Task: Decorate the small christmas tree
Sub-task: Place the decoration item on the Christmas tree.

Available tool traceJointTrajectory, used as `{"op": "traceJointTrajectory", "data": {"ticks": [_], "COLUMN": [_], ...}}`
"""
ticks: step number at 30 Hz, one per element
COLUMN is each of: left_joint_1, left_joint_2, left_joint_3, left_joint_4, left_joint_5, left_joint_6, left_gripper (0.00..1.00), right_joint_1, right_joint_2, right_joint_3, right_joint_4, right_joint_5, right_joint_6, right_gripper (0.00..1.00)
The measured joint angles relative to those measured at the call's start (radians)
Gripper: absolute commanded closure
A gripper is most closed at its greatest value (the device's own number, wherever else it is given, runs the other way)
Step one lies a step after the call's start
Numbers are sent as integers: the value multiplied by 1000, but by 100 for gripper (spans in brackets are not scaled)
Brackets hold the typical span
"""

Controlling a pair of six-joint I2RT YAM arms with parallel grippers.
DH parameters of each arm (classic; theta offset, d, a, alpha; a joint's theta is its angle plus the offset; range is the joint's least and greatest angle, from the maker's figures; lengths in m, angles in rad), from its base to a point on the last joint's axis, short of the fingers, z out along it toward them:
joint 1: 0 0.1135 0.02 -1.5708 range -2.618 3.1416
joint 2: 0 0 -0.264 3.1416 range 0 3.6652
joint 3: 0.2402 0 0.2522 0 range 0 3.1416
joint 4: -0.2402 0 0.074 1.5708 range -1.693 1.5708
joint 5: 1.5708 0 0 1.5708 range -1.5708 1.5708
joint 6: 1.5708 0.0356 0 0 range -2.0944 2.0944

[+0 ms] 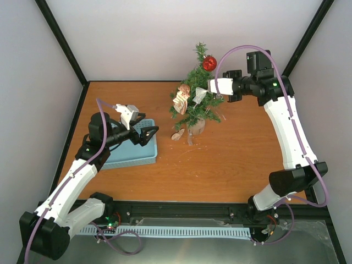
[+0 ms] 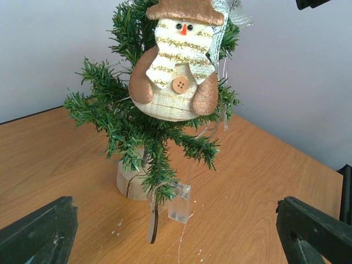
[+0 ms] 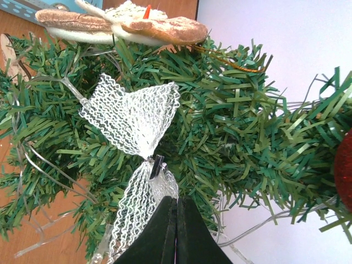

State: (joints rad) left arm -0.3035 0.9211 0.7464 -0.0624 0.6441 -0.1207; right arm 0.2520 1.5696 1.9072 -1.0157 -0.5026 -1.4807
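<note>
Nearest of all in the top view is the black rail (image 1: pixel 181 212) that both arms stand on. Past it, the left gripper (image 1: pixel 149 136) hangs over the blue tray (image 1: pixel 129 158) with its fingers spread wide. The small christmas tree (image 1: pixel 197 107) stands upright at the back of the brown table (image 1: pixel 231 159), near the middle. A snowman (image 1: pixel 181 99) hangs on its left side and a red ball (image 1: pixel 209 63) hangs near its top. The right gripper (image 1: pixel 210 87) pokes into the branches from the right, by a white net bow (image 1: pixel 199 95).

From the left wrist, the two dark fingers (image 2: pixel 38 231) sit far apart at the bottom corners. The tree stands in front of them on its round pale foot (image 2: pixel 131 181), and the snowman faces the camera.

From the right wrist, the dark fingers (image 3: pixel 165 231) are pressed tight together. Their tips are just under the knot of the bow. I cannot tell if they nip any of the net.
</note>
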Motion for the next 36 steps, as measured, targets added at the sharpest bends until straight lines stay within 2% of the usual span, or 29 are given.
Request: {"op": "traceJointTrajectory", "data": {"ticks": [25,31,36], "left_joint_1": [0,0,0], "left_joint_2": [0,0,0], "left_joint_3": [-6,-8,-10], "left_joint_4": [-8,-8,-8], "left_joint_5": [-1,-1,-1], "left_joint_6": [16,19,20], "left_gripper": [0,0,0], "right_joint_1": [-1,-1,-1], "right_joint_2": [50,83,89], "right_joint_3": [71,101,101], "right_joint_4": [-29,-19,-10], "right_joint_5": [30,50,60], "right_joint_6": [-27,-40,-45], "right_gripper": [97,93,84]}}
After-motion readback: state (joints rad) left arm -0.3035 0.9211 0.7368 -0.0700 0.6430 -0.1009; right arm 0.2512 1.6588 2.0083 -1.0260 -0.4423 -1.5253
